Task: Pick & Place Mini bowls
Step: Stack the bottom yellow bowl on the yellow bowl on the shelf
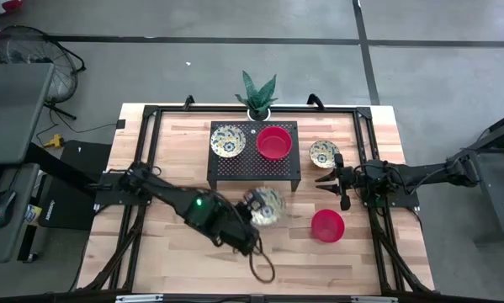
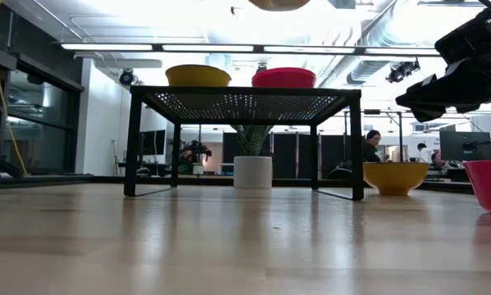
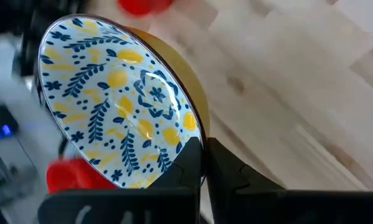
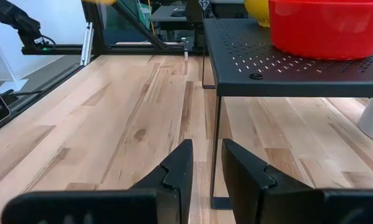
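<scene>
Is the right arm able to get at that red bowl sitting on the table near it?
Probably yes. The right gripper hangs empty just beside the red bowl, with nothing between them; the left gripper is busy holding a patterned bowl.

Two bowls point(image 1: 228, 140) point(image 1: 273, 142) sit on the rack point(image 1: 253, 172) mid-frame; two more point(image 1: 324, 153) point(image 1: 327, 225) lie right of it on my table point(image 1: 167, 244).

Left gripper point(image 3: 203, 163) pinches the floral bowl's point(image 3: 114, 99) rim above the table point(image 3: 298, 87)
</scene>
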